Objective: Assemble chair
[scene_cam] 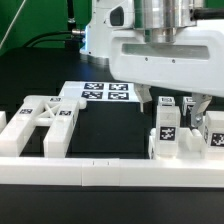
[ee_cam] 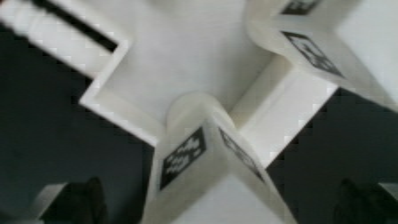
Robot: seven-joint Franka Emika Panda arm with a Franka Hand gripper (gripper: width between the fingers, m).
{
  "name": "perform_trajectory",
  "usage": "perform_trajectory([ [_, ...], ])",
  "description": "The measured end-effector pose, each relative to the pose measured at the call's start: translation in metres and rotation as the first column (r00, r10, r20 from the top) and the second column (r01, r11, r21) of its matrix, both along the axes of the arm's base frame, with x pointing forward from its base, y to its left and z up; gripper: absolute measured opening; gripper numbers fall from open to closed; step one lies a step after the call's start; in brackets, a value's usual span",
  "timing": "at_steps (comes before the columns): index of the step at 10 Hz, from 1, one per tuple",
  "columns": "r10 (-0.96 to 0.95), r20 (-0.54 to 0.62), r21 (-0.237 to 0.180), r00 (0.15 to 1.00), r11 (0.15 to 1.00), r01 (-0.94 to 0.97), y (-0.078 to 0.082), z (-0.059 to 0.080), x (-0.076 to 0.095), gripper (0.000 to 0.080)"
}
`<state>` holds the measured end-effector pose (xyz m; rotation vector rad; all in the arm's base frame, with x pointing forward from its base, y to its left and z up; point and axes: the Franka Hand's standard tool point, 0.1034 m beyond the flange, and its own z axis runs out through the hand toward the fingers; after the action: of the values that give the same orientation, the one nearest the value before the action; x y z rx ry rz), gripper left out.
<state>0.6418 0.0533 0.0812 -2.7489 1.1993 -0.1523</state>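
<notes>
My gripper [scene_cam: 174, 104] hangs at the exterior view's right, jaws wide apart, just above a cluster of white tagged chair blocks [scene_cam: 166, 128]. More tagged blocks [scene_cam: 214, 134] stand further right. The X-braced chair frame [scene_cam: 45, 124] lies at the exterior view's left. In the blurred wrist view a white angular chair part [ee_cam: 205, 80] with black-and-white tags fills the picture. Its pointed edge reaches between my dark fingertips [ee_cam: 68, 202], and my gripper [ee_cam: 214, 208] holds nothing. I cannot tell whether the fingers touch the part.
The marker board [scene_cam: 105, 95] lies flat on the black table behind the middle. A long white border rail [scene_cam: 110, 176] runs along the front edge, close to the frame and blocks. The robot's white base stands at the back.
</notes>
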Motion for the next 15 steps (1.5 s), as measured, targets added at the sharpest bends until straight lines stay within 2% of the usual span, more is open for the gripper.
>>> perform_trajectory([
  [3,0.218,0.012,-0.042,0.976,0.975,-0.217,-0.0008,0.0001,0.0001,0.0648],
  [5,0.379,0.019,-0.080,0.925,0.923,-0.376,-0.0016,0.0008,0.0012,0.0648],
  [7,0.392,0.018,-0.083,0.920,0.917,-0.389,-0.0021,0.0004,0.0009,0.0645],
  [8,0.391,0.018,-0.082,0.920,0.918,-0.388,-0.0021,0.0004,0.0009,0.0506],
  [9,0.391,0.018,-0.082,0.920,0.918,-0.388,-0.0021,0.0003,0.0009,0.0506],
  [10,0.391,0.018,-0.083,0.920,0.918,-0.388,-0.0023,0.0003,0.0009,0.0281],
  [13,0.306,0.018,-0.067,0.952,0.950,-0.304,-0.0028,0.0004,0.0009,0.0285],
  [15,0.133,0.015,-0.038,0.991,0.990,-0.133,-0.0036,0.0004,0.0012,0.0285],
])
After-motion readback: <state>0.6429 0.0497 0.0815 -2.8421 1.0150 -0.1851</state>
